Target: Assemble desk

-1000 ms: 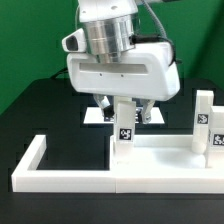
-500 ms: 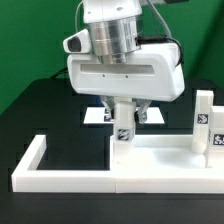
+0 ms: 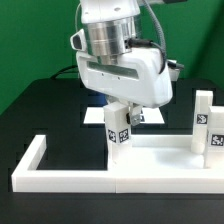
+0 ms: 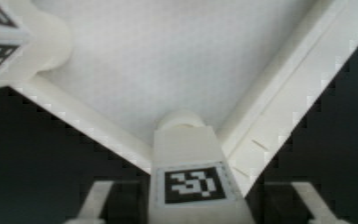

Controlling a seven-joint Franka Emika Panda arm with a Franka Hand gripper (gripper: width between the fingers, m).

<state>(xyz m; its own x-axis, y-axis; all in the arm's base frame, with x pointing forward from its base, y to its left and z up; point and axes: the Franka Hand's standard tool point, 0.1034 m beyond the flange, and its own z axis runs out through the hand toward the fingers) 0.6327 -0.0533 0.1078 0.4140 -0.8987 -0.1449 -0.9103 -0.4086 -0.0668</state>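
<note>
The white desk tabletop [image 3: 160,152] lies flat against the inner corner of the border wall. One white block leg [image 3: 119,131] with a square tag stands upright on its near corner at the exterior view's left. My gripper [image 3: 121,117] comes down over that leg and is shut on it, one finger on each side. In the wrist view the leg [image 4: 194,168] sits between my fingers, and my gripper [image 4: 197,206] is turned at an angle to the tabletop [image 4: 176,70]. Two more tagged legs [image 3: 204,118] [image 3: 216,140] stand at the exterior view's right.
The long low white border wall [image 3: 60,178] runs along the front, with an arm up the exterior view's left side [image 3: 33,155]. The marker board [image 3: 92,117] lies behind the gripper on the black table. Another tagged leg [image 4: 5,50] shows at the wrist view's edge.
My gripper has turned about its vertical axis, and the leg between the fingers has turned with it, now showing two faces. The other legs and the tabletop have not moved.
</note>
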